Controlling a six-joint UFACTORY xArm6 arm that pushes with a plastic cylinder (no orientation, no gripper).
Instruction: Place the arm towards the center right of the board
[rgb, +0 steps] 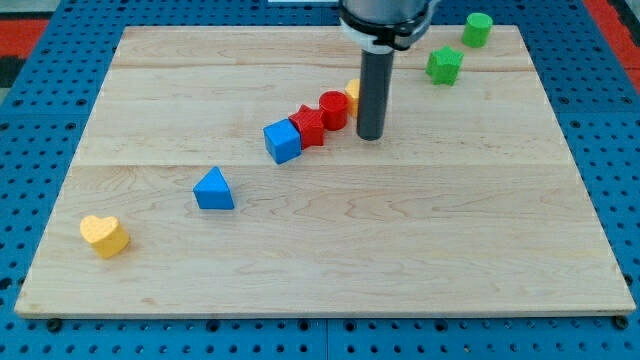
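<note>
My tip (370, 136) rests on the wooden board (330, 250) a little above its middle, just right of a diagonal row of blocks. The row runs from a blue cube (283, 141) through a red star (308, 125) and a red cylinder (334, 109) to a yellow block (352, 96) partly hidden behind the rod. The tip stands close to the red cylinder's right side; contact cannot be told.
A blue triangle (213, 189) lies left of centre. A yellow heart (105, 235) sits near the bottom left corner. A green star-like block (444, 65) and a green cylinder (477, 29) lie at the top right. A blue pegboard (30, 150) surrounds the board.
</note>
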